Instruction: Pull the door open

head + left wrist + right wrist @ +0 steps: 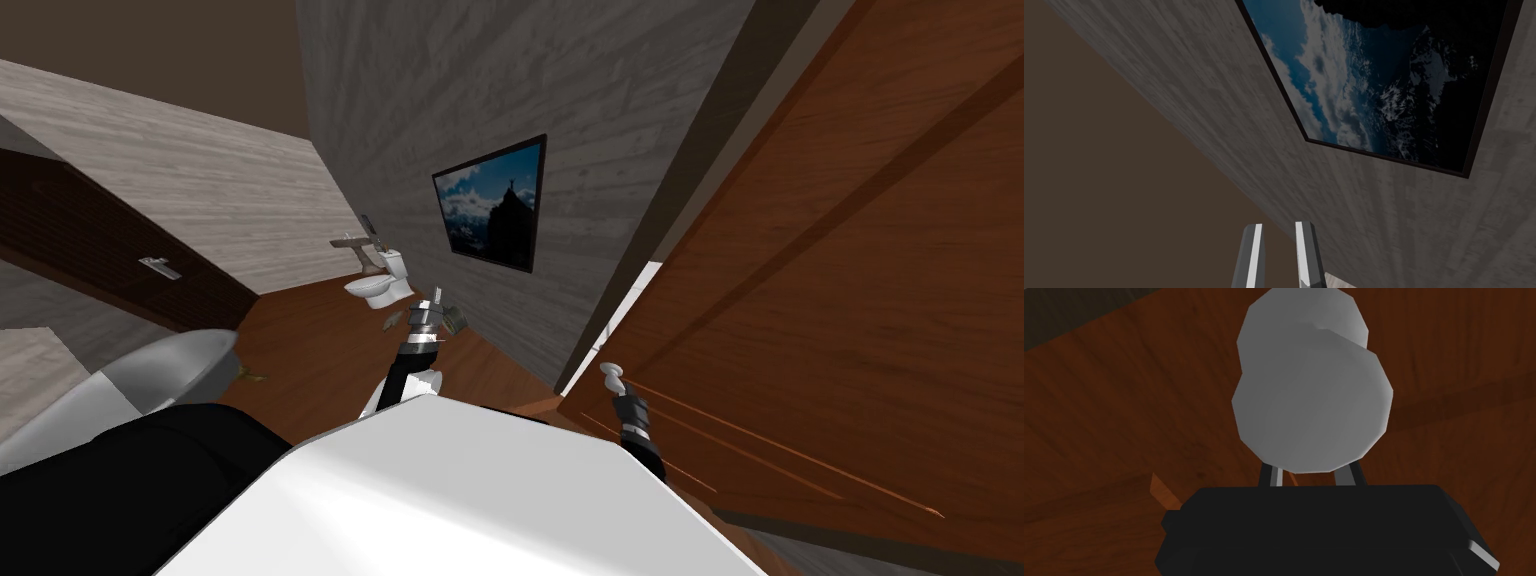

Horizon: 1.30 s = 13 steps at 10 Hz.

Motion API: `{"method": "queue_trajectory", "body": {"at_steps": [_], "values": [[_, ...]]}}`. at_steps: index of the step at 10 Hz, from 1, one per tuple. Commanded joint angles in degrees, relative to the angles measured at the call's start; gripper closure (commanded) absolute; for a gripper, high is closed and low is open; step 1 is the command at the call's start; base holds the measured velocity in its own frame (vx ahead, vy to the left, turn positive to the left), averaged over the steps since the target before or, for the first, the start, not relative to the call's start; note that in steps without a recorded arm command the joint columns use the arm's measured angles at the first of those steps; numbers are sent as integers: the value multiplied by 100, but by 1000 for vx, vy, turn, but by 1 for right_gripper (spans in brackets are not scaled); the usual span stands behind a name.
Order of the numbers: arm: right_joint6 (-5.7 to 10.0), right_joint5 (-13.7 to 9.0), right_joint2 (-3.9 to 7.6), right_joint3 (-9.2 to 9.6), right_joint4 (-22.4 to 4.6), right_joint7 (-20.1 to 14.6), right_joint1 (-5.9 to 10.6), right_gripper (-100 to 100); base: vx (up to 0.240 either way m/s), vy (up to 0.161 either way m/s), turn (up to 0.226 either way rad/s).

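Note:
A brown wooden door (850,300) fills the right of the head view, standing slightly ajar with a bright gap (622,312) along its edge. Its round grey knob (611,373) sits near that edge. My right gripper (616,386) is at the knob. In the right wrist view the knob (1311,403) looms large just beyond the dark gripper body, and the fingers (1272,475) stand narrow at its sides, their tips hidden behind it. My left gripper (437,297) is raised near the grey wall, its fingers (1251,255) close together with nothing between them.
A framed mountain picture (492,205) hangs on the grey wall left of the door. A white toilet (380,283) stands farther back on the wood floor. A grey rounded basin (150,378) is close at my left, below a dark panel (100,250).

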<state>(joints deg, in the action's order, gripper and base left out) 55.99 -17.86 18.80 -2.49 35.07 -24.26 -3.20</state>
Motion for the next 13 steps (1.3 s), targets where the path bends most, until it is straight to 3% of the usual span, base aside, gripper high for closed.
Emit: {"method": "queue_trajectory", "body": {"at_steps": [1, 11, 13], "values": [[-36, -98, -15, 37, 121, -286, 41, 100, -63, -13, 59], [-255, -589, -86, 211, 175, -1639, 203, 100, -63, -16, 63], [-255, -589, -86, 211, 175, -1739, 203, 100, -50, -7, 29]]}}
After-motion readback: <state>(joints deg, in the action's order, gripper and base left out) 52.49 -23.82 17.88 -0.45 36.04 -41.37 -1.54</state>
